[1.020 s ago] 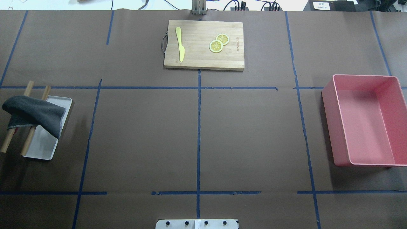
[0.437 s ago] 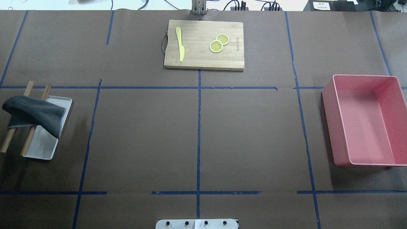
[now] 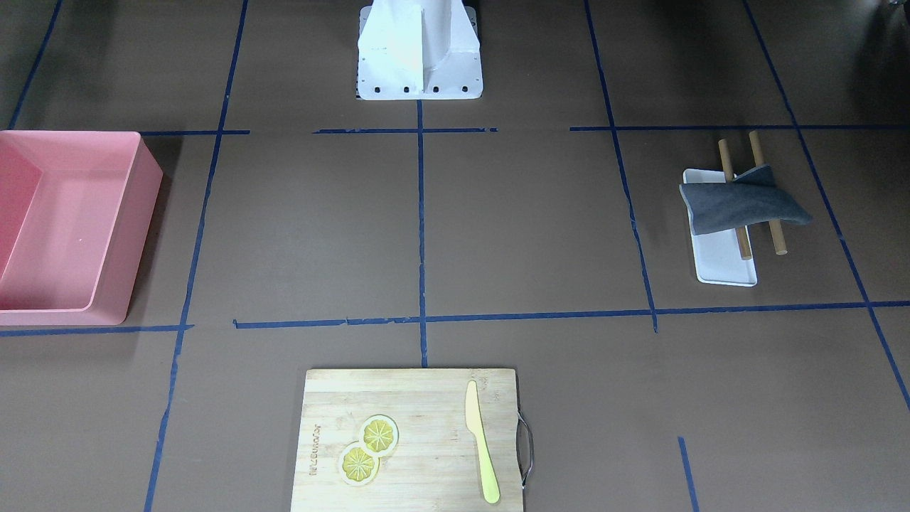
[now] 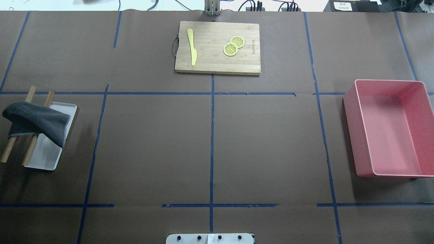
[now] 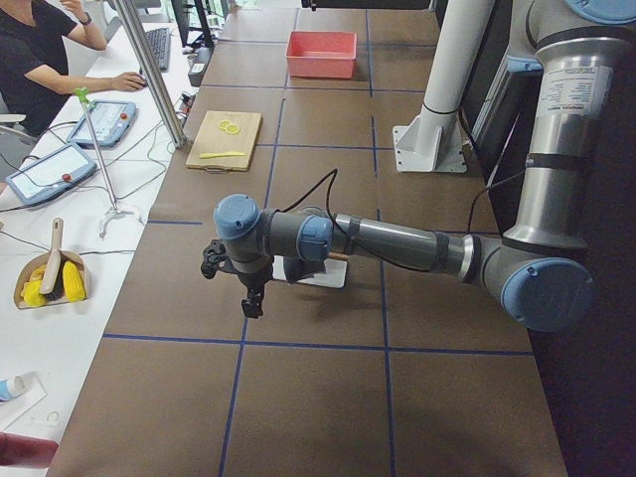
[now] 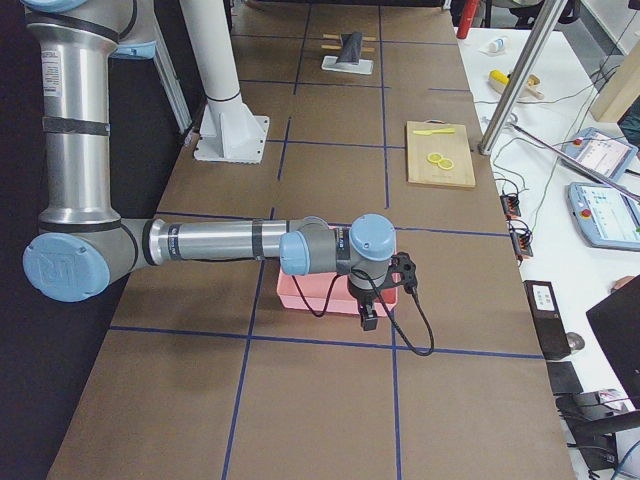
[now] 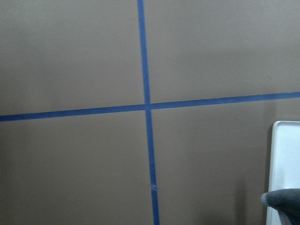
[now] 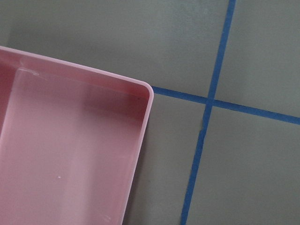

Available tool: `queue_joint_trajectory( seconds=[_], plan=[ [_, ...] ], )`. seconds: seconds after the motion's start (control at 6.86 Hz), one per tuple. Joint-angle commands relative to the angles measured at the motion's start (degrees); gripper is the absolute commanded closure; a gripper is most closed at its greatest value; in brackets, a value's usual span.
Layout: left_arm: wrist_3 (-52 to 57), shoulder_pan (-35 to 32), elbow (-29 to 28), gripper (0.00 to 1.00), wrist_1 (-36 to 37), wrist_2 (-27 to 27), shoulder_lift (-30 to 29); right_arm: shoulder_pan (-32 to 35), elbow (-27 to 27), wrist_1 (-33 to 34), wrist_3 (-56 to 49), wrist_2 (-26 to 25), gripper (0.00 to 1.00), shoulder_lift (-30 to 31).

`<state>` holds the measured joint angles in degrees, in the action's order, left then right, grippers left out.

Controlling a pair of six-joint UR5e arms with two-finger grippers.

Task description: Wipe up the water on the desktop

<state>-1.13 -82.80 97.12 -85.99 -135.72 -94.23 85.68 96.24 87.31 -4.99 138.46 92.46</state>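
The desktop [image 4: 152,142] is a flat brown surface crossed by blue tape lines; I cannot make out any water on it. A dark grey cloth [image 4: 37,120] hangs over two wooden rods on a white tray [image 4: 44,156] at the left edge; it also shows in the front view [image 3: 739,203]. My left gripper [image 5: 252,303] shows only in the exterior left view and hangs above the desktop beside the tray; I cannot tell if it is open. My right gripper [image 6: 368,318] shows only in the exterior right view, at the pink bin's near end; I cannot tell its state.
A pink bin [image 4: 354,135] stands at the right edge. A bamboo cutting board [image 4: 210,61] with a yellow knife [image 4: 192,47] and lemon slices [image 4: 230,49] lies at the far middle. The robot's white base [image 3: 419,64] is at the near middle.
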Motion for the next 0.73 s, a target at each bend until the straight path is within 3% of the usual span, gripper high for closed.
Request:
queue_joint_trajectory(
  seconds=[0.0, 0.29, 0.58],
  plan=[
    [-9.0, 4.6, 5.2, 0.00, -2.3, -0.1, 0.4, -0.6, 0.1, 0.0, 0.1, 2.1, 0.00, 0.0],
    [-19.3, 14.6, 8.5, 0.00, -3.1, 0.3, 0.3, -0.8, 0.0, 0.0, 0.0, 2.0, 0.00, 0.0],
    [-24.4, 19.7, 8.3, 0.00, -5.1, 0.7, 0.0, -0.9, -0.1, 0.0, 0.0, 2.0, 0.00, 0.0]
  ],
)
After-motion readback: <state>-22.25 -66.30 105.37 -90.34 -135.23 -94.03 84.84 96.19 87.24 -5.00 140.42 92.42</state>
